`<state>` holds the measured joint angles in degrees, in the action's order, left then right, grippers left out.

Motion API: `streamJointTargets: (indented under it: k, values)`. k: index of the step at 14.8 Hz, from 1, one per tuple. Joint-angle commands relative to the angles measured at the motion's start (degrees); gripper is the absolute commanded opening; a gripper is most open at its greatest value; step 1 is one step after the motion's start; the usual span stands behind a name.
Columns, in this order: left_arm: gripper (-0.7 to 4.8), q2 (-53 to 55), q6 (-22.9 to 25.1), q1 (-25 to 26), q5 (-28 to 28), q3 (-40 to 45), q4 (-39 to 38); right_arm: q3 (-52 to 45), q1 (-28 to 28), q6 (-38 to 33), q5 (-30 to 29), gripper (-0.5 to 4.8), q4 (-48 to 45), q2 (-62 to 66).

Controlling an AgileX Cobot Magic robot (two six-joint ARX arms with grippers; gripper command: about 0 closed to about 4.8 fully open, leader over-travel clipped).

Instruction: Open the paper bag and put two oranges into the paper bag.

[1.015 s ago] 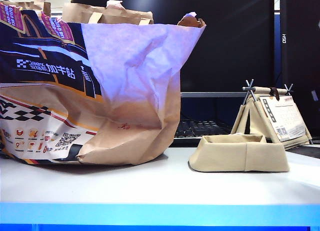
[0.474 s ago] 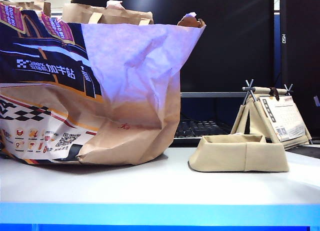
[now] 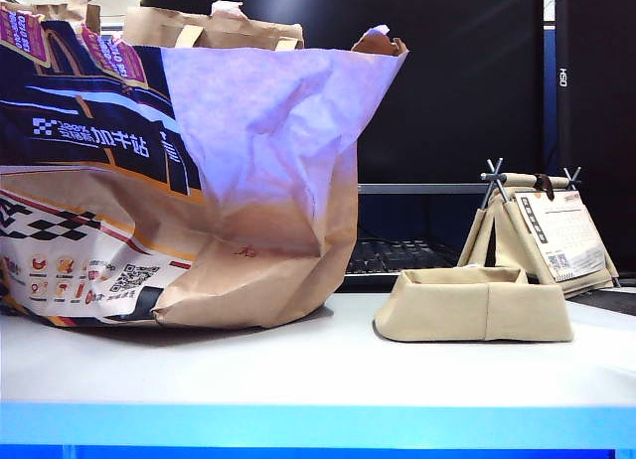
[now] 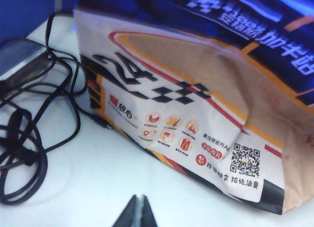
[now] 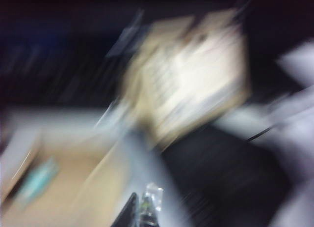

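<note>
Exterior view: the paper bag (image 3: 179,171) stands upright on the left part of the white bench (image 3: 318,365), its mouth open at the top and its crinkled brown side panel facing the camera. The printed face carries dark blue panels with white Chinese text, a checkered band and a row of small round icons beside a QR code. To the right, well apart from the bag, sits a small beige fabric tray (image 3: 475,304) — low, soft-walled, its inside hidden from this angle. Behind the tray stands a tent-shaped desk calendar (image 3: 550,230), and a dark keyboard (image 3: 393,255) lies farther back between bag and tray. No orange can be made out in any view, and neither arm appears in the exterior view.

Left wrist view: the left gripper (image 4: 137,213) hovers well above the bare bench just in front of the bag's printed lower corner, apart from it. Its jaws are pressed together into a single dark point, with nothing between them. A tangle of black cable (image 4: 29,138) and a dark adapter block (image 4: 19,60) lie on the bench beside the bag.

Right wrist view: heavily motion-blurred. The right gripper (image 5: 142,210) shows only as dark tips close together — closed and empty. A pale, tan-edged shape, probably the calendar, fills the middle; nothing finer can be told.
</note>
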<state>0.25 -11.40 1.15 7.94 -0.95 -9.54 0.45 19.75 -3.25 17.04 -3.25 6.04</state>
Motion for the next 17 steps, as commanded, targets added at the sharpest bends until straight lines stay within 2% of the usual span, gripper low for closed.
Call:
streamJointTargets:
  k: [1,4,8,17]
  values:
    - [0.0,-0.02,0.24,-0.44,-0.02,0.37,0.13,-0.42,-10.75,-0.07,0.74,-0.05,-0.72,-5.77]
    - [0.0,-0.02,0.26,-3.91,-0.57,0.37,0.11,-0.44,-17.09,-0.04,1.25,-0.06,-1.09,-5.92]
    - [0.0,0.0,0.26,-10.27,-0.22,0.35,0.09,-0.44,-16.68,-0.04,1.03,-0.05,-0.81,-5.92]
    - [0.0,0.0,0.26,-10.21,-0.22,0.35,0.09,-0.44,-16.74,-0.04,1.01,-0.05,-0.83,-5.92]
